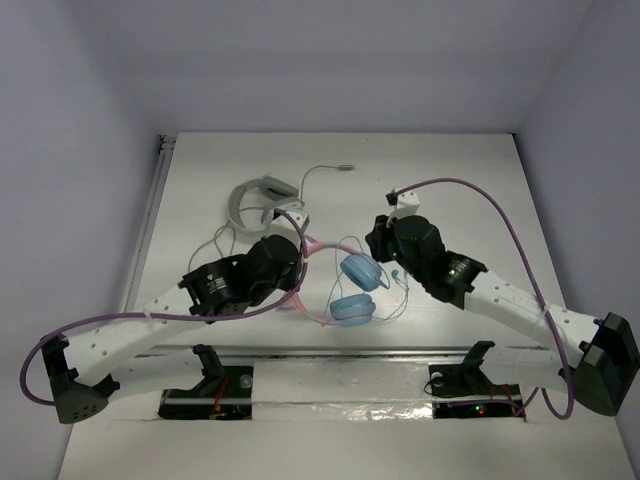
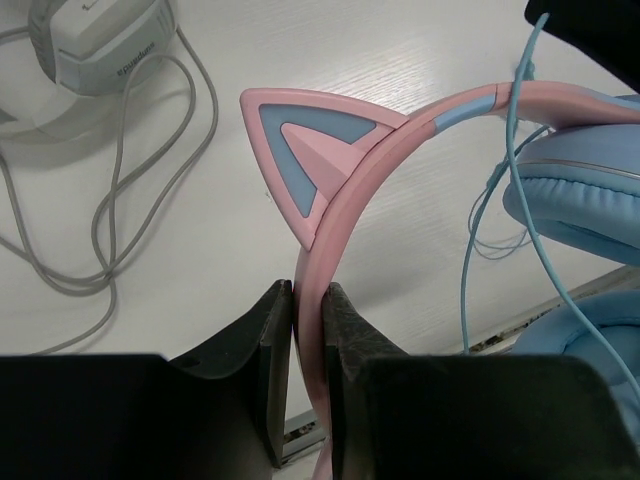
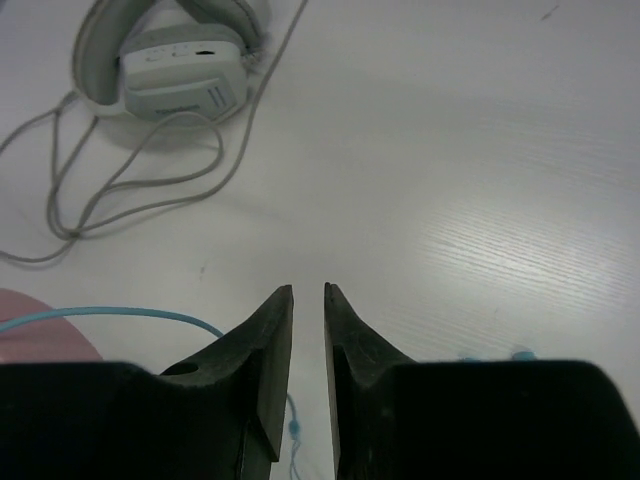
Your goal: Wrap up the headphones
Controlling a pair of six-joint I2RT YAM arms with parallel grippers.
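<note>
Looking barely started: your left gripper (image 2: 307,300) clamps the pink cat-ear, blue-cupped headphones (image 1: 352,308) above the white table (image 1: 450,170), while the right gripper (image 3: 308,295) is narrowly parted and empty. The thin light-blue cable (image 2: 466,300) lies loose, so I'd say all the wrapping's left.

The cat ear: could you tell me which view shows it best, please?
Left wrist: the cat ear is large and sharp, above the left gripper clamping the headband. Top view: too small to tell. Right wrist: only a pink edge.
</note>
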